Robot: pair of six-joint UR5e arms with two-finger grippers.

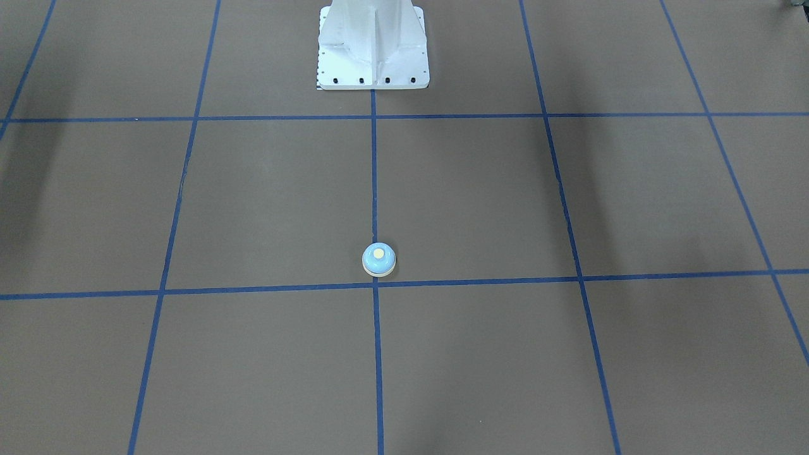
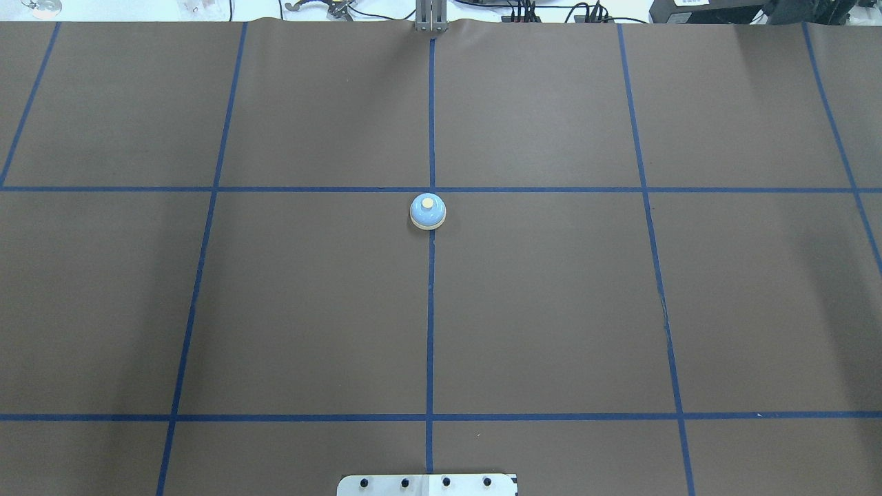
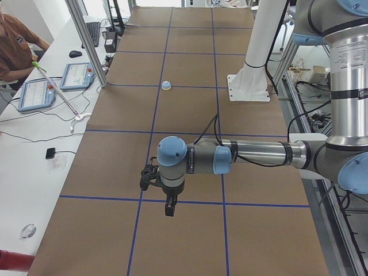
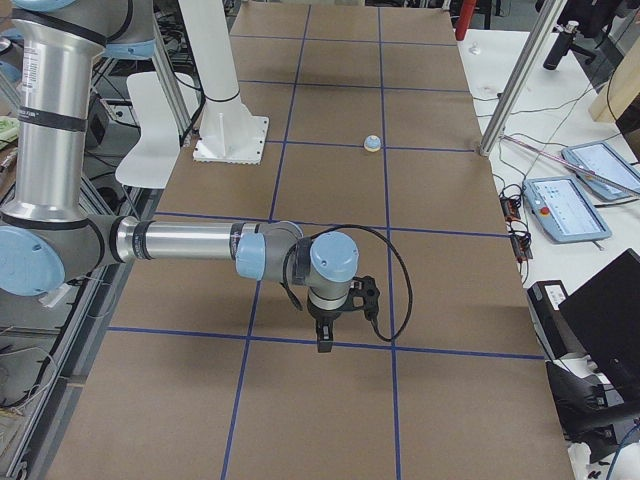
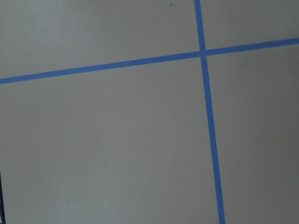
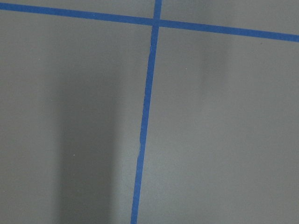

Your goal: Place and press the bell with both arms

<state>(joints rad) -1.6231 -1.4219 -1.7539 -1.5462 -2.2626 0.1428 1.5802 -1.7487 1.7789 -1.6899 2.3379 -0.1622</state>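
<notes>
The light-blue bell with its cream button stands upright on the brown table, on the centre tape line by a grid crossing. It also shows in the overhead view and, small and far off, in both side views. Nothing touches it. My left gripper hangs above the table at the left end, far from the bell. My right gripper hangs above the right end, equally far. Both show only in side views, so I cannot tell whether they are open or shut. The wrist views show only table and tape.
The white pedestal base is bolted at the robot's side of the table and also shows in the overhead view. An operator sits at a side bench with tablets. Cables and gear lie past the far edge.
</notes>
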